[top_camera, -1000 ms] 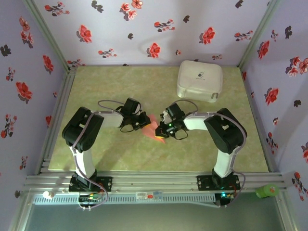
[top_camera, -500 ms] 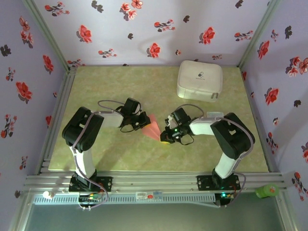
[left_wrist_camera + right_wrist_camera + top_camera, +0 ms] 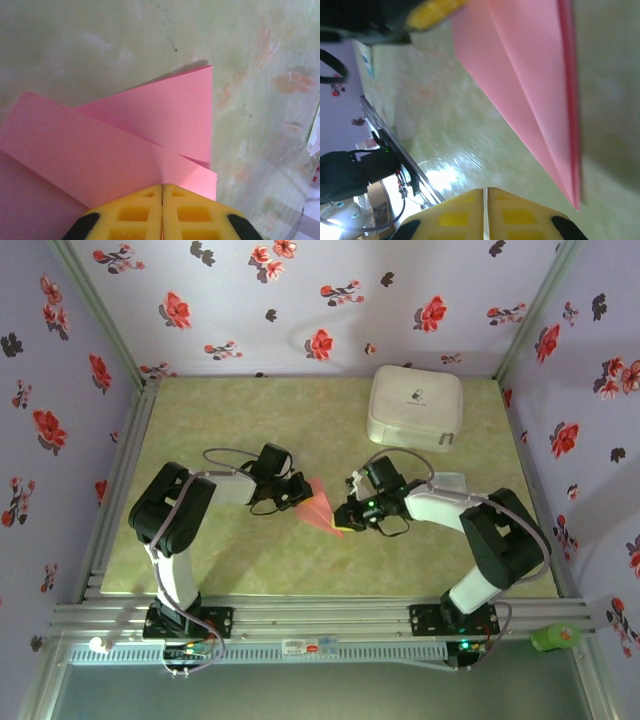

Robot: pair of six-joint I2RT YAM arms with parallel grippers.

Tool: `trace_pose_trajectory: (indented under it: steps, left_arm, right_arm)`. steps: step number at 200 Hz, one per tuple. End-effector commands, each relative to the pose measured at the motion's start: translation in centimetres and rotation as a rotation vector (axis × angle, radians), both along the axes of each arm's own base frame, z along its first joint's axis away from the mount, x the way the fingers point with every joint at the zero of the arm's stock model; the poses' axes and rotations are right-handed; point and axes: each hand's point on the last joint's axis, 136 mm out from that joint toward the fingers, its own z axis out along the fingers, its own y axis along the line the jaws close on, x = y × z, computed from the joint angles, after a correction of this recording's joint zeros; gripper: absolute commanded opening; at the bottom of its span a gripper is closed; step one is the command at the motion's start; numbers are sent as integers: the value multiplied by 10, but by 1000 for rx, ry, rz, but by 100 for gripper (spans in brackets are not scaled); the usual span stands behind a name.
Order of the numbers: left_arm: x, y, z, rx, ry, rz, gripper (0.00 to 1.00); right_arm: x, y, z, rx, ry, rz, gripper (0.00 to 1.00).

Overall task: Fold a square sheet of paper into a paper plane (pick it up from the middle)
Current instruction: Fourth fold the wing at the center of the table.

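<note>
We find little to read here. The white case (image 3: 415,405) at the far right of the table (image 3: 240,420) carries 1 small dark mark on its lid, too small to make out. A white and red tag (image 3: 305,647) on the front rail is just as illegible.

The paper (image 3: 318,508) lies near the middle of the table between the 2 arms. It is folded into a long pink shape that narrows to a point on the right arm's side. In the left wrist view we see 2 flaps overlapping along a slanted edge.

The left gripper (image 3: 162,200) has its yellow pads pressed together on top of the paper, pressing it down. The right gripper (image 3: 486,205) has its pads closed against each other with nothing between them. The paper's point sits just beside them, apart.

Compared with 1 second ago, the right gripper has come off the paper and now sits at its pointed end. The right arm's elbow has swung out toward the right wall. The paper shows more of its length. The left arm has not shifted.
</note>
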Motion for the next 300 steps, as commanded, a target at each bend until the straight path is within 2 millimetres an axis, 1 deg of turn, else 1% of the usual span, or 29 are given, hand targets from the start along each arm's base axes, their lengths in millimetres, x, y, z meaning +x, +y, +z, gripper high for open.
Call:
trace_pose_trajectory:
  steps: [1, 17, 39, 54, 87, 103, 126, 154, 176, 192, 204, 218, 232, 257, 285, 300]
  left_arm:
    - [-11, 27, -29, 109, 71, 55, 8]
    - [-13, 27, -28, 109, 73, 55, 9]
    - [-13, 26, -28, 107, 69, 55, 9]
    - [-11, 24, -27, 96, 70, 52, 9]
    - [-8, 20, -21, 82, 60, 45, 10]
    - [-6, 16, -16, 63, 47, 32, 13]
    - [0, 9, -1, 33, 16, 11, 15]
    - [9, -2, 30, -26, -55, -21, 22]
    - [10, -11, 51, -77, -87, -51, 26]
    - [7, -17, 60, -94, -97, -64, 26]
    - [3, -21, 63, -105, -97, -65, 21]
    - [-4, -26, 61, -116, -81, -55, 15]
    - [-12, -34, 56, -126, -67, -58, 12]
    - [-28, -49, 40, -129, -23, -71, 8]
    - [-38, -43, 14, -101, 31, -29, 6]
    - [-44, -43, 6, -93, 46, -29, 5]
  right_arm:
    - [17, 10, -3, 1, 19, -9, 9]
    - [23, 13, -11, -12, 27, -21, 9]
    - [25, 8, -30, -62, 53, -42, 9]
    - [22, 8, -38, -64, 85, -47, 9]
    - [9, -5, -63, -125, 121, -43, 7]
    - [2, -10, -70, -141, 133, -40, 6]
    - [-4, -18, -79, -179, 146, -52, 4]
    - [-4, -21, -81, -190, 142, -63, 2]
    - [-4, -24, -85, -223, 159, -74, 2]
    - [-4, -26, -87, -233, 161, -83, 2]
    - [-4, -27, -88, -245, 164, -87, 1]
    - [-4, -28, -88, -249, 165, -89, 1]
    - [-4, -28, -89, -253, 168, -93, 1]
    - [-4, -29, -91, -260, 170, -98, 1]
    - [-4, -30, -93, -264, 173, -99, 0]
    - [-5, -31, -94, -270, 174, -101, 0]
